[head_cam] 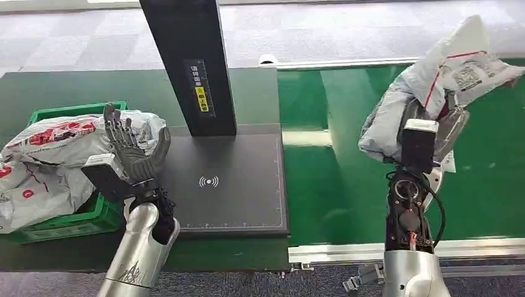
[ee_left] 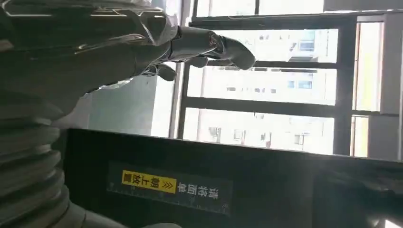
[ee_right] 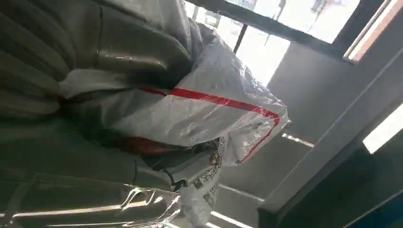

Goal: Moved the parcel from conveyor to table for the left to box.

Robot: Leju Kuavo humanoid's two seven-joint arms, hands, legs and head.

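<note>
My right hand (head_cam: 427, 127) grips a grey and white plastic parcel (head_cam: 442, 77) with a red stripe and a printed label, lifted above the green conveyor belt (head_cam: 334, 179). The parcel (ee_right: 199, 114) bulges over that hand in the right wrist view and hides most of the fingers. My left hand (head_cam: 133, 148) stands upright and open beside the green box (head_cam: 68, 213), its fingers (ee_left: 209, 45) stretched out and holding nothing. The box holds several grey and white parcels (head_cam: 49, 154) with red print.
A black scanning pad (head_cam: 229, 185) with a black upright post (head_cam: 192, 62) sits on the dark green table (head_cam: 49, 86), between the box and the conveyor. The conveyor's metal rail (head_cam: 347, 250) runs along the near edge.
</note>
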